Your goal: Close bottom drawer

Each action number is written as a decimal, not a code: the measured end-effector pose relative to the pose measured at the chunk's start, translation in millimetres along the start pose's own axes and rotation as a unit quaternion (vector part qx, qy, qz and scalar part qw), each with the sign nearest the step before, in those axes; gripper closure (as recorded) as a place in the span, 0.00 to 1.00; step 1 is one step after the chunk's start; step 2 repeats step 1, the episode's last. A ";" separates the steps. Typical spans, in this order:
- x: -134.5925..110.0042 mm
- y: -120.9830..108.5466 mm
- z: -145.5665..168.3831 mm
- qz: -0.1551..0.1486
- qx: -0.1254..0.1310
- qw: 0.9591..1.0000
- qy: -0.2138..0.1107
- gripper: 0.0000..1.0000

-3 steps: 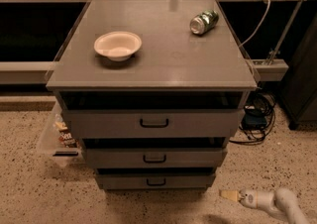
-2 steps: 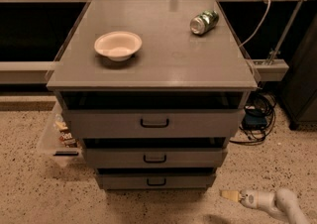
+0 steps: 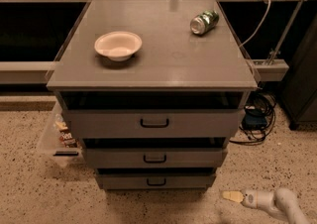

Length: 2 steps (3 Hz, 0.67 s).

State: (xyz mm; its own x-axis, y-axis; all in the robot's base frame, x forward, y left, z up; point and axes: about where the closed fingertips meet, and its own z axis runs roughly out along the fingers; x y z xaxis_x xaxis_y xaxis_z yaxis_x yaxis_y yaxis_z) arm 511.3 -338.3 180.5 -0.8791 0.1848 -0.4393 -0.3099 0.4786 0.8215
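Note:
The grey cabinet (image 3: 153, 67) stands in the middle of the camera view with three drawers. The bottom drawer (image 3: 156, 181) is the lowest, with a low narrow grey front and a small black bar handle (image 3: 156, 182); a dark gap shows above its front. The middle drawer (image 3: 155, 158) and the tall top drawer (image 3: 154, 123) sit above it, each with a dark gap above. My gripper (image 3: 232, 196) is at the lower right, low over the floor, to the right of the bottom drawer and apart from it, its pale tip pointing left.
A white bowl (image 3: 118, 45) and a green can (image 3: 204, 22) lying on its side rest on the cabinet top. A clear bin with snack packets (image 3: 58, 136) sits on the floor at the left. Black cables (image 3: 258, 119) lie at the right. The floor is speckled.

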 end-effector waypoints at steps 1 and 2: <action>0.0 0.0 0.0 0.000 0.000 1.000 0.000 0.00; 0.0 0.0 0.0 0.000 0.000 1.000 0.000 0.00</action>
